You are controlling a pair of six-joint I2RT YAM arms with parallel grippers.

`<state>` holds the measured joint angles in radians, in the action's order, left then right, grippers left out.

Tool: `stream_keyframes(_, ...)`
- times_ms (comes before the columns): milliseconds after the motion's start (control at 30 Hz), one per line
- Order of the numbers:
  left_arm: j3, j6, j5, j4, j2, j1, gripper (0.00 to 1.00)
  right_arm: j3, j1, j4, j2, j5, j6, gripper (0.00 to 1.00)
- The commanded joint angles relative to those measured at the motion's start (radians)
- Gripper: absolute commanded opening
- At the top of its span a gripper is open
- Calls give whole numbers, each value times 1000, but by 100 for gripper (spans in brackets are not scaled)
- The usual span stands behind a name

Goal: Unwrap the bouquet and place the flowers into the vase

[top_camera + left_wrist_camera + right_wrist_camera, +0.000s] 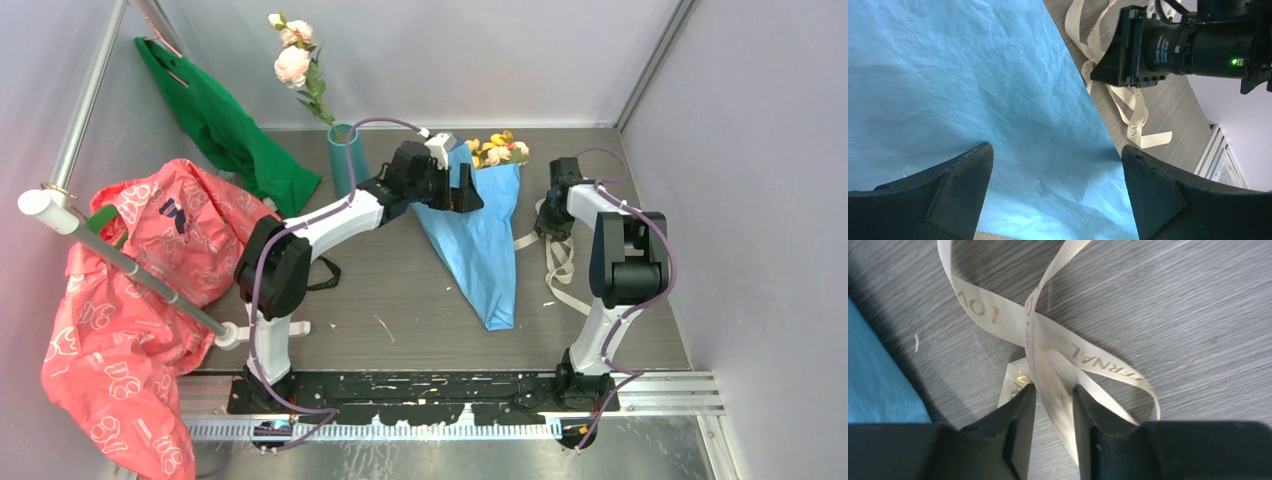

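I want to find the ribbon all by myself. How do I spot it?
Look at the grey table, just right of the blue paper cone. The ribbon lies there in loose loops. It is the only cream strip, with gold letters.

Bouquet (486,250) flat on table (400,292)

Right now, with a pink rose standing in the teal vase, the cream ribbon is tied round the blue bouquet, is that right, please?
Not quite: the ribbon is untied, lying loose on the table right of the bouquet, as the top and right wrist views show. A pink rose does stand in the vase.
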<state>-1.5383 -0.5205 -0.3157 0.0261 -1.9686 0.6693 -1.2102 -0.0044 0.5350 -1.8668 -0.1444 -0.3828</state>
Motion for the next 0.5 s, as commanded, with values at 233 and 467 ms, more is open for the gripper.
stream_keyframes(233, 22, -1, -21, -66, 82, -17, 100, 14, -98, -56, 16, -58, -160, 1)
stream_keyframes(467, 32, 22, -15, -39, 131, -19, 100, -9, -136, -68, 181, -192, -209, 1)
